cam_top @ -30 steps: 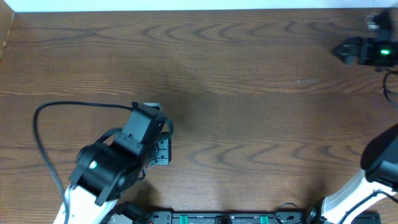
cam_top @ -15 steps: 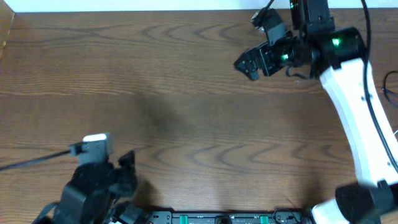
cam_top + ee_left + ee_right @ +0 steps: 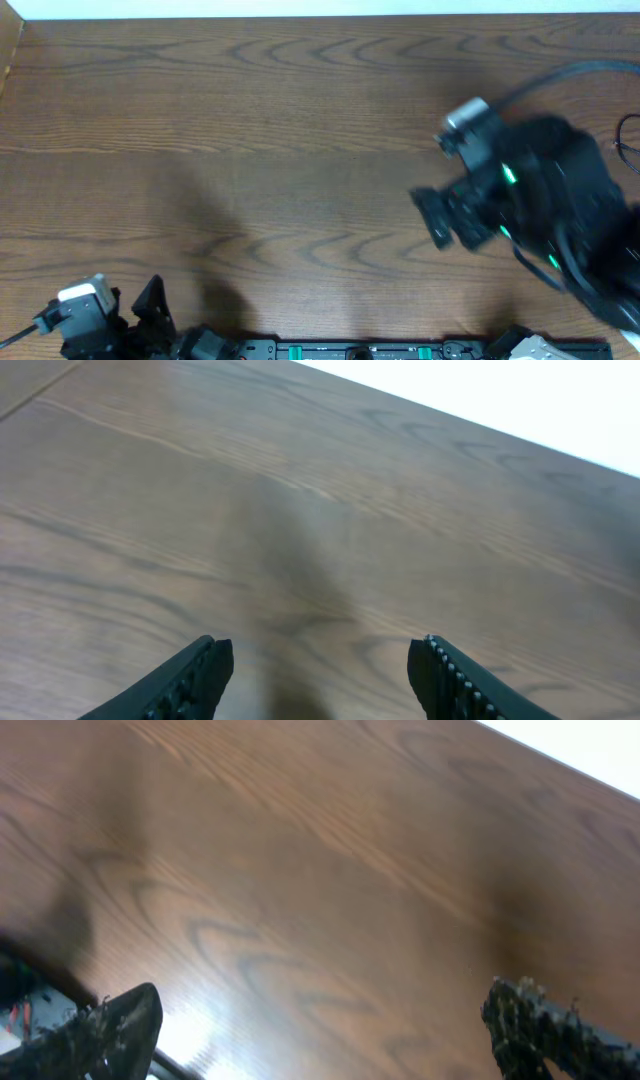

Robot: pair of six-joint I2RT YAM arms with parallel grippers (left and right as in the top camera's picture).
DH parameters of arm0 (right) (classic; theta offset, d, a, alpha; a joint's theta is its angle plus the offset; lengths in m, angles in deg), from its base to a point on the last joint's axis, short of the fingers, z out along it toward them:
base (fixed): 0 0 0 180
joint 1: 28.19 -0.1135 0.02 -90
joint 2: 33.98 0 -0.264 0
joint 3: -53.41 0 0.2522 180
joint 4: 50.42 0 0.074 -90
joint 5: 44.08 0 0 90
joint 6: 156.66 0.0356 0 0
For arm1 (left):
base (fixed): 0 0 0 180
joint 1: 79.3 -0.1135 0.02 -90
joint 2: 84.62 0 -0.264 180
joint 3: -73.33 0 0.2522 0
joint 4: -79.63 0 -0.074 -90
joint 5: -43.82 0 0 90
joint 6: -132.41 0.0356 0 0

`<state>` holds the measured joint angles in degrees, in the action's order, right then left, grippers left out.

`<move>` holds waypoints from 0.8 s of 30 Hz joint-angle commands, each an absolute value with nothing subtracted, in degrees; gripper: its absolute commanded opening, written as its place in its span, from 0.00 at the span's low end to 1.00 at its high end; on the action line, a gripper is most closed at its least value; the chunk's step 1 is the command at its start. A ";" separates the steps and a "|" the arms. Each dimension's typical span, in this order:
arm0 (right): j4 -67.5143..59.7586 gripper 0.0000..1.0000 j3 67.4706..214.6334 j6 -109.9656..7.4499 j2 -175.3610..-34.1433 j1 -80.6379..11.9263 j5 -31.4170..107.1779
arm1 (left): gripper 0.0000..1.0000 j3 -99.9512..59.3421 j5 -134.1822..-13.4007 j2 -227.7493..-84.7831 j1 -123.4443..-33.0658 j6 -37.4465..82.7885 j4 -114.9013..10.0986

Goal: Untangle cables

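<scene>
A thin black cord curve shows on the brown wooden table [image 3: 300, 130] at the far right edge; I cannot tell whether it is one of the cables. My left gripper [image 3: 150, 298] sits at the table's front left edge; in the left wrist view its jaws [image 3: 320, 655] are open and empty over bare wood. My right gripper [image 3: 436, 216] is at the right middle, blurred by motion; in the right wrist view its jaws [image 3: 320, 1005] are wide open and empty.
A black rail with green parts [image 3: 350, 350] runs along the front edge and shows in the right wrist view [image 3: 25, 990]. A thick black wire [image 3: 560, 75] leads from the right arm. A white wall borders the far edge [image 3: 300, 8].
The left arm has drawn back to the front left corner. The right arm has swung from the far back right down to the right middle, toward the front.
</scene>
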<state>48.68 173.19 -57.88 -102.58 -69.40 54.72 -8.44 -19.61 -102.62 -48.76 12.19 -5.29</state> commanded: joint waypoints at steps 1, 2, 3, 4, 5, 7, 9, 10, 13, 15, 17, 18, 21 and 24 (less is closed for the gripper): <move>53.84 0.99 171.95 -46.95 -97.09 -73.99 67.94 | 0.63 -8.48 -16.46 -101.88 -48.63 11.60 -4.57; 56.20 0.99 171.14 -44.53 -94.93 -75.61 70.15 | 0.64 -8.48 -16.46 -101.88 -48.63 11.62 -4.61; 57.57 0.99 170.46 -42.86 -93.48 -76.66 71.18 | 0.64 -8.48 -16.46 -101.88 -48.63 11.62 -4.59; 59.47 0.99 169.04 -40.35 -90.93 -78.21 71.99 | 0.64 -8.48 -16.50 -101.88 -48.63 11.62 -4.55; 60.61 0.99 167.64 -38.62 -88.87 -79.26 72.21 | 0.64 -8.48 -16.50 -101.88 -48.63 11.62 -4.57; 60.61 0.99 163.05 -35.94 -83.65 -80.75 71.92 | 0.64 -8.48 -16.48 -101.88 -48.63 11.62 -4.61; 60.61 0.99 158.50 -33.60 -79.43 -80.90 72.78 | 0.64 -8.48 -16.50 -101.88 -48.63 11.60 -4.59; 60.46 0.99 155.93 -32.31 -77.33 -80.90 73.93 | 0.64 -8.48 -16.50 -101.88 -48.63 11.62 -4.59; 56.74 0.99 145.76 -28.50 -70.38 -80.90 78.87 | 0.64 -8.48 -16.53 -101.88 -48.63 11.62 -4.59; 47.74 0.99 137.59 -28.55 -66.25 -80.90 81.17 | 0.64 -8.48 -16.53 -101.88 -48.63 11.62 -4.57; 39.50 0.99 131.10 -28.55 -64.17 -80.90 84.38 | 0.64 -8.48 -16.50 -101.88 -48.63 11.64 -4.57; 36.92 0.99 128.91 -28.55 -63.78 -80.90 86.17 | 0.64 -8.48 -16.53 -101.88 -48.63 11.64 -4.57; 25.75 0.99 119.18 -28.59 -63.56 -80.90 94.22 | 0.64 -8.48 -16.50 -101.88 -48.63 11.67 -4.59; 10.06 0.99 108.69 -28.61 -64.02 -80.83 102.74 | 0.65 -8.48 -16.50 -101.88 -48.63 11.69 -4.57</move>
